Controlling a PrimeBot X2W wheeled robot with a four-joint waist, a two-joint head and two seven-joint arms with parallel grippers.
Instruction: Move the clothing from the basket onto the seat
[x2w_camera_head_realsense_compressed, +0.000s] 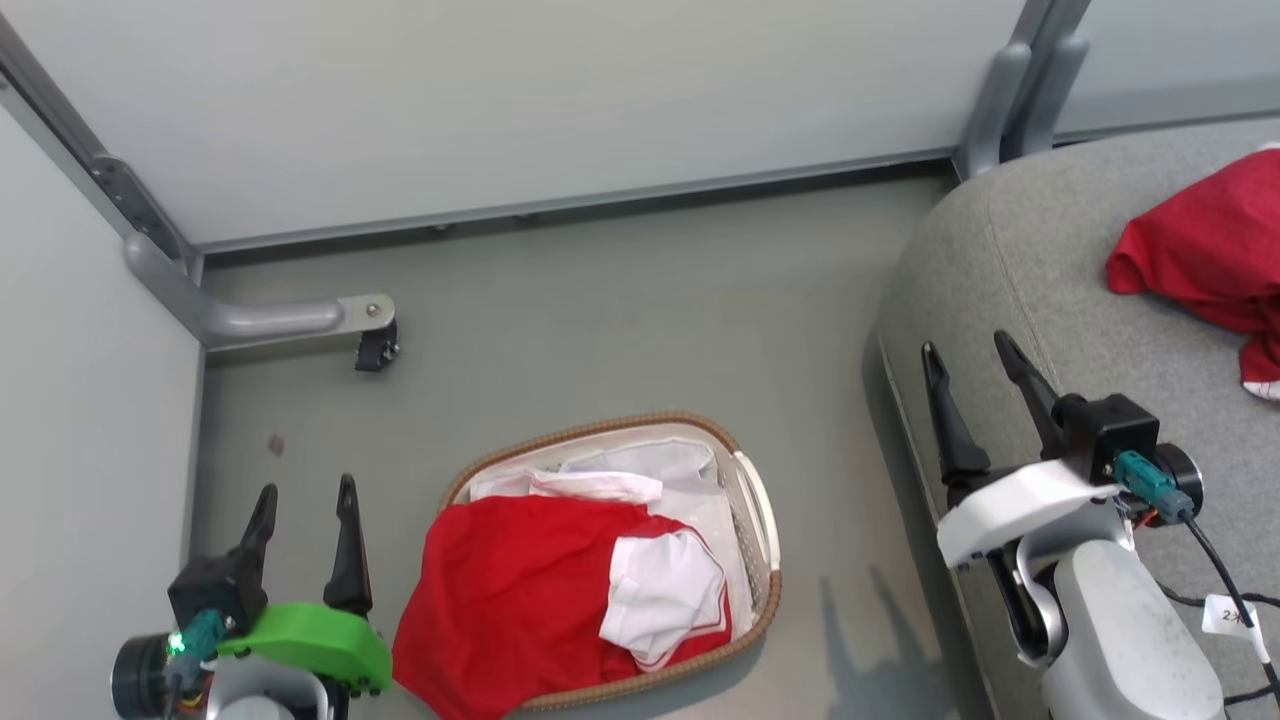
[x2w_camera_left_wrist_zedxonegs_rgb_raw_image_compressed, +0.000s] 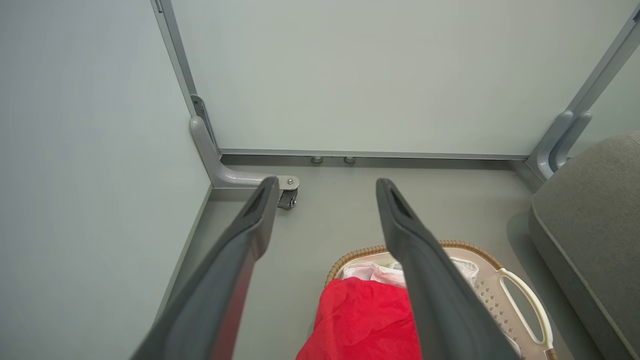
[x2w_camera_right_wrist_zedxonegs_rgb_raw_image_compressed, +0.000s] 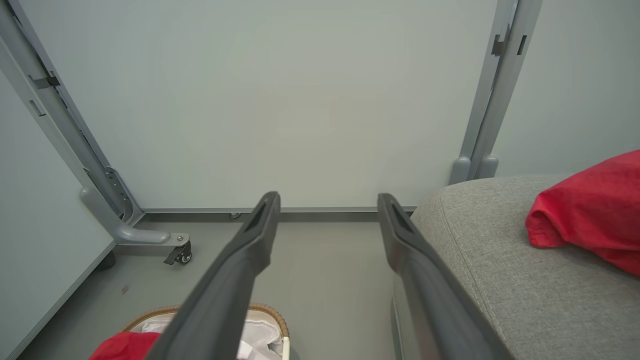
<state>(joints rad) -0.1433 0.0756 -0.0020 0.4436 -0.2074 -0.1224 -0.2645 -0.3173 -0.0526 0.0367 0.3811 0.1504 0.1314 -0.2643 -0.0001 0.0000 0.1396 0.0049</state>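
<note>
The basket (x2w_camera_head_realsense_compressed: 756, 500) stands on the floor at lower centre, lined with white cloth. A red garment with a white sleeve (x2w_camera_head_realsense_compressed: 520, 600) lies in it and spills over its near-left rim; the same red cloth (x2w_camera_left_wrist_zedxonegs_rgb_raw_image_compressed: 360, 320) shows in the left wrist view. Another red garment (x2w_camera_head_realsense_compressed: 1210, 250) lies on the grey seat (x2w_camera_head_realsense_compressed: 1010, 260) at the right, also seen as red cloth (x2w_camera_right_wrist_zedxonegs_rgb_raw_image_compressed: 590, 215). My left gripper (x2w_camera_head_realsense_compressed: 307, 498) is open to the left of the basket, holding nothing. My right gripper (x2w_camera_head_realsense_compressed: 968, 350) is open over the seat's left edge, empty.
Pale partition panels close the back and left. A grey panel foot with a black caster (x2w_camera_head_realsense_compressed: 375, 345) juts onto the floor at the left. Bare grey floor (x2w_camera_head_realsense_compressed: 620, 310) lies between basket, panels and seat.
</note>
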